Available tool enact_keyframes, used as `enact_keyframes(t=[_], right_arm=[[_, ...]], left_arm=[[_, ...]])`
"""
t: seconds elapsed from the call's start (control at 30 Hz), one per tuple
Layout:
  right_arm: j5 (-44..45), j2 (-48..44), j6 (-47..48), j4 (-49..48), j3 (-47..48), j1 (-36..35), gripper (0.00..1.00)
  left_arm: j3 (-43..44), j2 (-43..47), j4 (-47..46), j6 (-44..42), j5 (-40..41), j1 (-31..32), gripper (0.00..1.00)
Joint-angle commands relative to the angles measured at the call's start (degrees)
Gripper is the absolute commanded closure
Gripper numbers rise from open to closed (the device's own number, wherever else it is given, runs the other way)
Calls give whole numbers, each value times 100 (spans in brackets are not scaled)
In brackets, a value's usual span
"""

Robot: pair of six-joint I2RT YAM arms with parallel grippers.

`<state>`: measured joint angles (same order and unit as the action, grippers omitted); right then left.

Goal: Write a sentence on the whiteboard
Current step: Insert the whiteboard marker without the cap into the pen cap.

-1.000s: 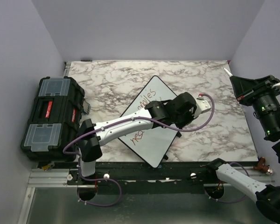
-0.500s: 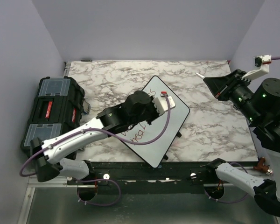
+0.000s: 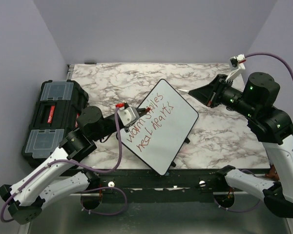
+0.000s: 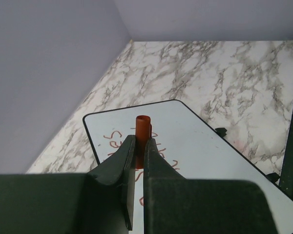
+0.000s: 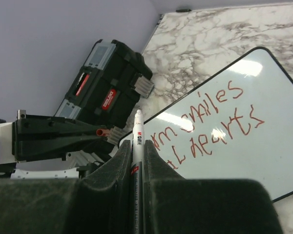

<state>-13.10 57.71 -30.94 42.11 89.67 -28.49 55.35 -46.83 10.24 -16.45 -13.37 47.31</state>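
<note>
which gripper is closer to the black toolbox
Left. The left gripper hovers over the whiteboard at its left edge, just right of the toolbox; the right gripper is beyond the board's far right edge.

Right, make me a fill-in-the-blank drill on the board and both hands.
The sentence on the whiteboard runs in ___ lines.
The right hand is shut on a white ___.
The left hand is shut on a ___ cap.
In the top view, the black toolbox sits ___ of the whiteboard.
Missing: two; marker; red; left.
</note>
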Motion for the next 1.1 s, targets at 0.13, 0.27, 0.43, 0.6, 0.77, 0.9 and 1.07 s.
enact_keyframes(t=[0.13, 0.27, 0.43, 0.6, 0.77, 0.9, 1.07], right_arm=[[-1882, 352, 197, -261, -214, -6, 99], [-2259, 503, 230, -227, -281, -7, 99], [-2723, 664, 260, -250, -414, -3, 99], [-2746, 789, 294, -168, -497, -15, 99], [-2729, 888, 346, -114, -481, -92, 99], [-2563, 977, 455, -28, -548, -296, 99], [-2552, 937, 443, -146, -717, -350, 99]], left_arm=[[-439, 227, -412, -175, -1195, -130, 100], [-586, 247, -487, -150, -1466, -158, 100], [-613, 179, -547, -115, -1421, -160, 100], [-631, 131, -602, -96, -1298, -156, 100], [-635, 52, -670, -56, -1180, -159, 100], [-609, -32, -672, -25, -1172, -164, 100], [-606, -109, -689, 5, -1108, -164, 100]])
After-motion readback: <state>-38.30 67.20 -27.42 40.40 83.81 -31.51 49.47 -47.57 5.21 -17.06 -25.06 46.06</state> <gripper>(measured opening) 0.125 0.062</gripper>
